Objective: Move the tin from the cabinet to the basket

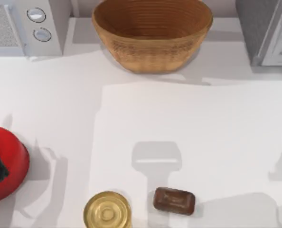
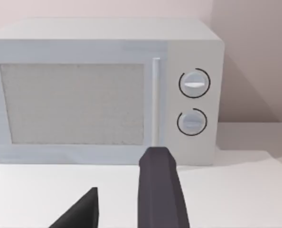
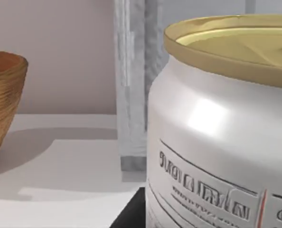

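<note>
Tin (image 3: 221, 137): silver-white can with a gold rim and small print, very close before the right wrist camera, upright, with the cabinet's pale door edge just behind it. Probably at or just outside the cabinet mouth; the close view does not settle which.

Cabinet (image 1: 269, 31): back right corner of the table, dark grey side, white-framed door.

Basket (image 1: 153, 33): round wicker bowl at the back middle of the table, well apart from the cabinet; its rim also appears at the edge of the right wrist view.

Right gripper: a dark part sits low beside the can in the right wrist view. Whether it clamps the can cannot be told.

Left gripper (image 2: 126, 204): parked at the left side of the table facing the white microwave (image 2: 103, 90); fingers spread, nothing between them.

Handling, judged: thin metal wall, stiff enough to hold but likely to dent under hard squeeze. Smooth glossy skin, so slip is the main risk. Weight unknown; treat as full.

Hold point, judged: across the straight wall around mid-height, below the tapered shoulder, axis kept upright.

Bystanders: gold round tin (image 1: 107, 211), brown bar (image 1: 174, 201), red object (image 1: 5, 168) along the near edge, away from the cabinet-to-basket path.
</note>
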### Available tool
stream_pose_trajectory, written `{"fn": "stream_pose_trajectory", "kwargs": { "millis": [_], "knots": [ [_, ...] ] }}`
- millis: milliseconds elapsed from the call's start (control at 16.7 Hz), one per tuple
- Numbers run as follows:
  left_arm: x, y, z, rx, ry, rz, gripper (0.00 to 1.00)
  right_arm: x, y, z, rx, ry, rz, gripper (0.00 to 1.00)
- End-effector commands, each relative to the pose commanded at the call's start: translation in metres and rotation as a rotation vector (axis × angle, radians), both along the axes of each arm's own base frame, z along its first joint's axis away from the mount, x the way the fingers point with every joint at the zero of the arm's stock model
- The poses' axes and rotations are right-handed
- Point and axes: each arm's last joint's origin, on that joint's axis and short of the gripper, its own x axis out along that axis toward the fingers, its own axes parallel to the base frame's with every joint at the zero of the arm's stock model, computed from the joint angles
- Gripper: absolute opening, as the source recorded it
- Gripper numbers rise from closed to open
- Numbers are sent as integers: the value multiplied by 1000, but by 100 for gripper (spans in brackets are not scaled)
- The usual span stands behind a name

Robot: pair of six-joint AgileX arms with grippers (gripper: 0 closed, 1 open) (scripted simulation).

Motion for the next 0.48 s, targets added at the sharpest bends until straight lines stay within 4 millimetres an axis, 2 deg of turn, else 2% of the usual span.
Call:
{"fn": "stream_pose_trajectory", "kwargs": {
  "millis": [180,360,480],
  "knots": [
    [0,0,0,0,0,0,100,2,2,27,0,-32,-9,0],
    [0,0,0,0,0,0,100,12,8,74,3,-66,-17,0],
    [0,0,0,0,0,0,100,30,15,110,6,-77,-20,0]
  ]
}}
